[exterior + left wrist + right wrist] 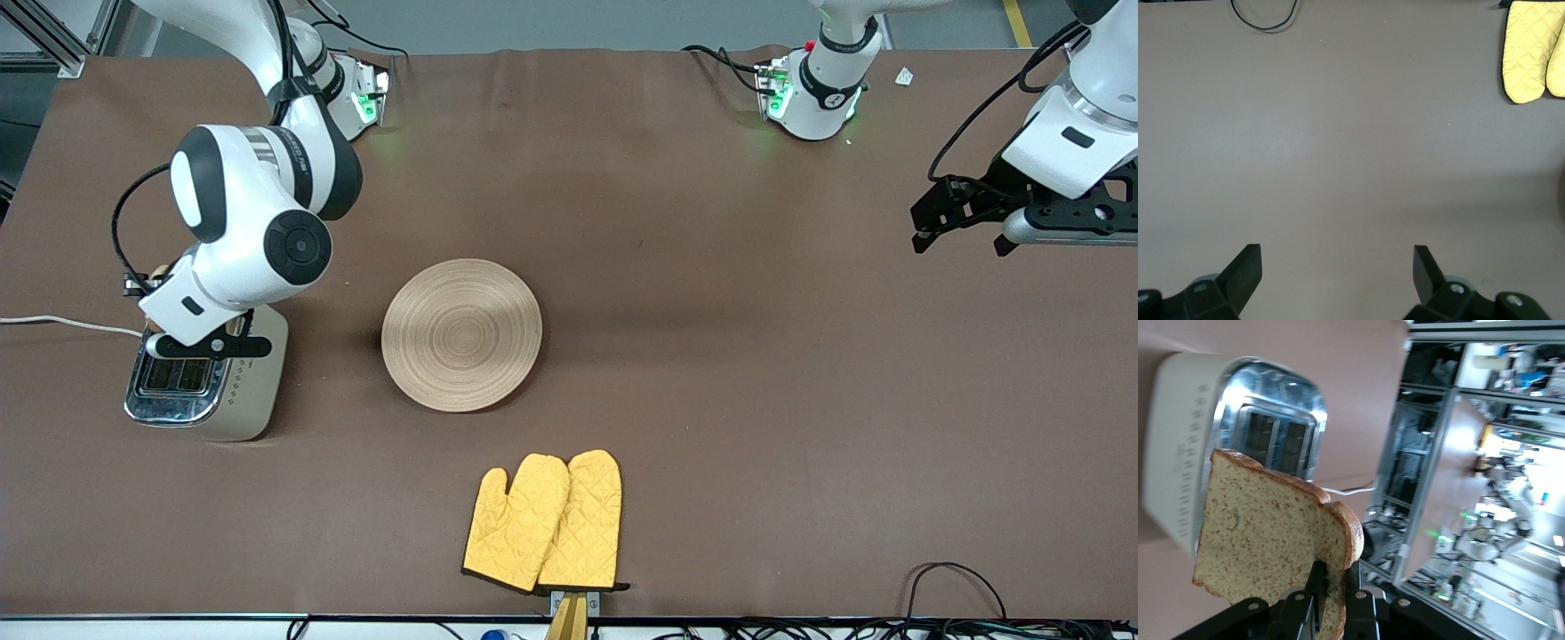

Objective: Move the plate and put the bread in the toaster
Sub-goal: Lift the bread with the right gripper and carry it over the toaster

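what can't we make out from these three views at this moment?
- Bread: clear in the right wrist view; from the front the right arm's wrist hides it.
- Right gripper: shut on the bread over the toaster, hidden from the front by that arm.
- Toaster slots: too dark inside to see into.
- Plate: front view only.
- Left gripper: open, waiting; front view crops its arm.

A pair of yellow quilted oven mitts [544, 522] lies side by side on the brown table cover [756, 356], close to the table edge nearest the front camera, with dark trim at the cuffs. The mitts touch each other along their length. A loop of black cable [956, 582] rests at that same edge, toward the left arm's end of the table.
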`<action>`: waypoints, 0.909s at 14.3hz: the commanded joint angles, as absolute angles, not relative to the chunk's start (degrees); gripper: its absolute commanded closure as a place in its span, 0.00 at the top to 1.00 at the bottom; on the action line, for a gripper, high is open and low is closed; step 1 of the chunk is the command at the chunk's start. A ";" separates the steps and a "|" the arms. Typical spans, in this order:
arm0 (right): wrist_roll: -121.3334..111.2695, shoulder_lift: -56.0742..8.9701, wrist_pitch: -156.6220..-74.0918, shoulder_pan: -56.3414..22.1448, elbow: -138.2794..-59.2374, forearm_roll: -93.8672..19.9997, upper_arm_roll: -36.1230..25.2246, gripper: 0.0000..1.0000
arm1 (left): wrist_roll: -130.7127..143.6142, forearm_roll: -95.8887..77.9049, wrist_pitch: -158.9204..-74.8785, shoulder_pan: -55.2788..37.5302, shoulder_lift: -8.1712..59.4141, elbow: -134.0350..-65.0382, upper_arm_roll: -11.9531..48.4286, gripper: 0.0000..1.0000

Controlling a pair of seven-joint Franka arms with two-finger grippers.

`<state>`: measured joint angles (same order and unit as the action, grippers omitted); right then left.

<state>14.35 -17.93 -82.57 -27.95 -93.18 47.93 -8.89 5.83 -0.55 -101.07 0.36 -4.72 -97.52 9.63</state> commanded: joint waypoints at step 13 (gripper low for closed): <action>23.29 -25.92 -83.14 -26.02 -95.01 58.10 -8.35 0.00 | 5.10 -1.58 -100.11 0.70 -4.31 -96.24 9.49 1.00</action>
<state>21.98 -25.72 -82.79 -26.63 -93.83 56.41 -8.97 5.83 -0.55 -101.07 0.41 -4.72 -97.51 9.59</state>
